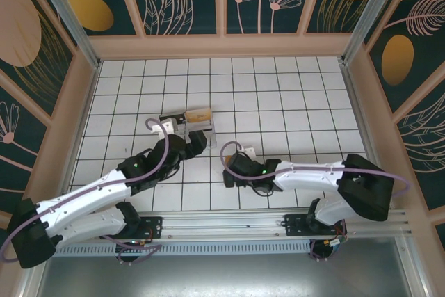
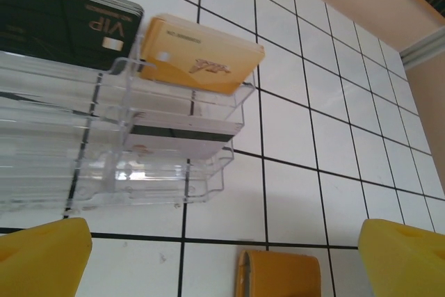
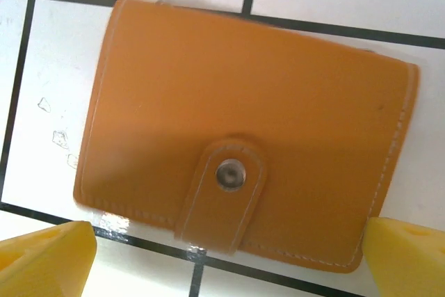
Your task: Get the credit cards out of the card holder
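Observation:
The card holder (image 3: 243, 130) is an orange-brown wallet lying flat on the white tiles, closed, its snap flap (image 3: 229, 193) fastened. My right gripper (image 3: 226, 259) hovers over it, open, its yellow fingers (image 3: 45, 259) at either side of the flap edge. In the top view the right gripper (image 1: 229, 170) covers the wallet. Three stacks of cards sit in a clear tray (image 2: 104, 172): black VIP cards (image 2: 62, 22), orange cards (image 2: 198, 53) and ones with a dark stripe (image 2: 184, 137). My left gripper (image 2: 222, 262) is open just short of the tray, holding nothing.
An orange-brown rounded piece (image 2: 278, 273) shows at the bottom edge between the left fingers; I cannot tell what it is. The tray (image 1: 191, 126) stands mid-table, the orange cards (image 1: 198, 114) sticking up from it. Wooden walls (image 1: 222, 45) ring the tiled floor.

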Available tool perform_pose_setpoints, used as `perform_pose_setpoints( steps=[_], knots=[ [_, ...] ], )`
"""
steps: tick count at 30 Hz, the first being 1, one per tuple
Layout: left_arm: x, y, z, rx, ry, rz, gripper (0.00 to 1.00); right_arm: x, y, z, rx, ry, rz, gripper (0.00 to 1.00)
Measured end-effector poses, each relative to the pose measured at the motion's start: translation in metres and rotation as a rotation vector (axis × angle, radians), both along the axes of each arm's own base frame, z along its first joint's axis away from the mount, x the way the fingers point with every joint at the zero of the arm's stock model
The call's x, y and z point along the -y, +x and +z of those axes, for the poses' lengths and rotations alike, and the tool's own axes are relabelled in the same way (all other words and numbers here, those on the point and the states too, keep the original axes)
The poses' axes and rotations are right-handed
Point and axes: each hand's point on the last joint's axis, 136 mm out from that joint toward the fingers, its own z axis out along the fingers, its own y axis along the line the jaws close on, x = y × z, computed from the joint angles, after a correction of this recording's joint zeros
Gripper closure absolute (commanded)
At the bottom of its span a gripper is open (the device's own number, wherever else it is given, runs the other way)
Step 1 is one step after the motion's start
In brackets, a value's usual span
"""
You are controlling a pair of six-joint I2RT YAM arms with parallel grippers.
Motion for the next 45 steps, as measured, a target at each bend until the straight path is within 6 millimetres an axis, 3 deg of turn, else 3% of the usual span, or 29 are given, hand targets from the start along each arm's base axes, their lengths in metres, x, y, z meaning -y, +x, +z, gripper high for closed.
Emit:
perform_pose_setpoints(
  steps=[7,12,21,29,32,35,37,39,45],
  knots=[
    [-0.008,-0.002,-0.008,-0.005,0.021,0.012,0.01,0.01,0.004,-0.015,0.008,-0.154,-0.038,0.01],
    [-0.009,-0.003,-0.013,-0.012,0.028,0.012,0.01,0.027,0.02,-0.014,0.013,-0.172,-0.116,0.01],
    [-0.01,-0.004,-0.014,-0.014,0.032,0.012,0.01,0.102,0.064,-0.009,0.04,-0.248,-0.326,0.01],
    [-0.011,-0.004,-0.014,-0.01,0.041,0.011,0.01,0.144,0.071,0.001,0.04,-0.186,-0.465,0.04],
    [-0.011,-0.004,-0.014,-0.008,0.046,0.007,0.01,0.137,0.072,0.019,0.061,-0.068,-0.471,0.09],
    [-0.01,-0.003,-0.015,-0.006,0.053,0.003,0.01,0.12,0.078,0.045,0.104,0.102,-0.483,0.24],
    [-0.01,-0.003,-0.015,-0.006,0.058,0.001,0.01,0.107,0.081,0.055,0.105,0.196,-0.484,0.26],
    [-0.01,-0.003,-0.016,-0.006,0.061,-0.001,0.01,0.097,0.083,0.052,0.074,0.244,-0.479,0.27],
    [-0.01,-0.004,-0.015,0.001,0.056,-0.003,0.01,0.082,0.08,0.017,-0.081,0.265,-0.492,0.25]
  ],
)
